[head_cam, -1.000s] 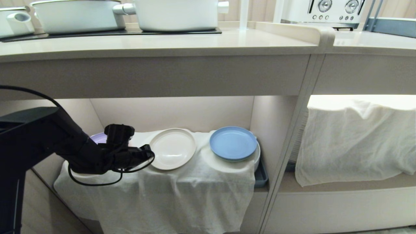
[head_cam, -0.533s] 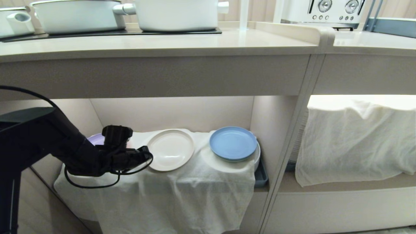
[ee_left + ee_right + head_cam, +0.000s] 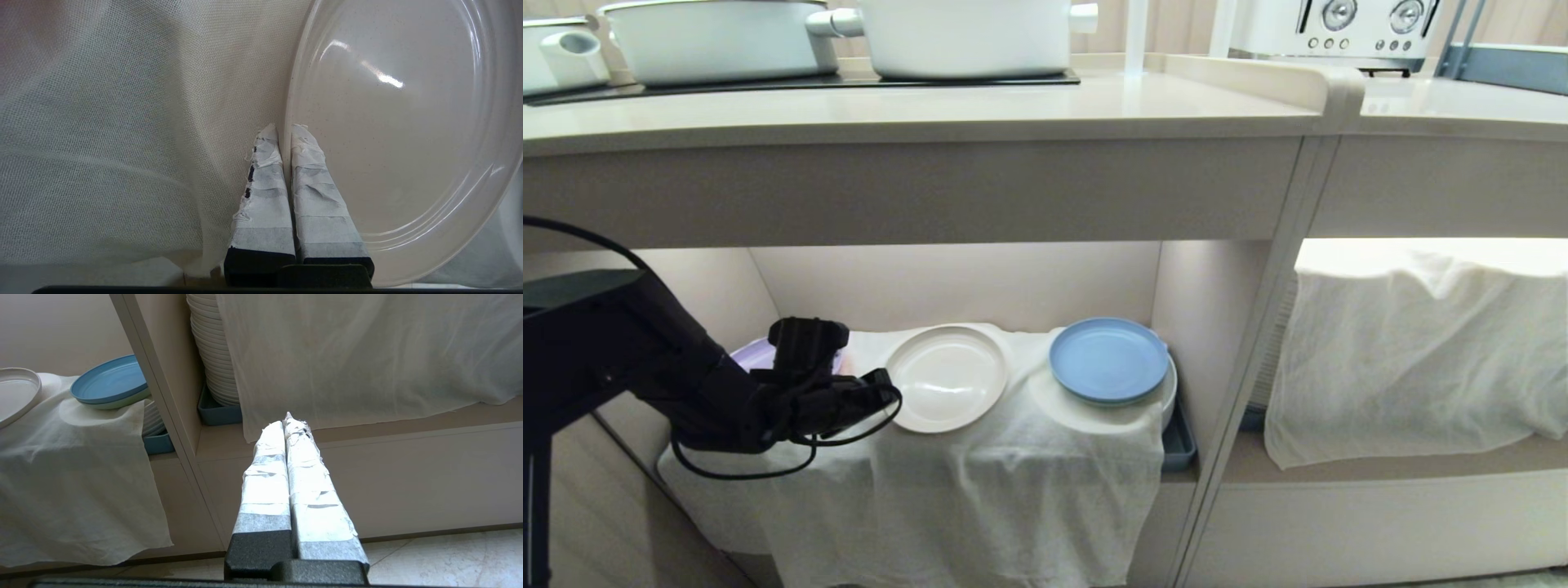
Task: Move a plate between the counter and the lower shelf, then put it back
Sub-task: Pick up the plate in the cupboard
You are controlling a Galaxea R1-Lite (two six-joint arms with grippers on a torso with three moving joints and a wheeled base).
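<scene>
The cream plate (image 3: 946, 377) lies on the white cloth (image 3: 980, 482) that covers the lower shelf (image 3: 956, 286), between a lilac plate and a blue plate. My left gripper (image 3: 892, 395) reaches in from the left and is shut on the plate's left rim. In the left wrist view the taped fingers (image 3: 261, 183) pinch the rim of the plate (image 3: 400, 122), one on the inside and one outside against the cloth. The counter (image 3: 931, 106) runs above. My right gripper (image 3: 288, 418) hangs shut and empty in front of the right-hand cubby, outside the head view.
A blue plate (image 3: 1107, 359) sits on a hump to the right and a lilac plate (image 3: 747, 353) peeks out behind my left arm. White pots (image 3: 964, 37) stand on the black cooktop (image 3: 800, 82). A toaster (image 3: 1339, 24) stands at far right above a cloth-draped cubby (image 3: 1413, 351).
My left gripper has drawn back a little to the left and toward the shelf front, and the cream plate has slid the same way with it. The right arm has not moved.
</scene>
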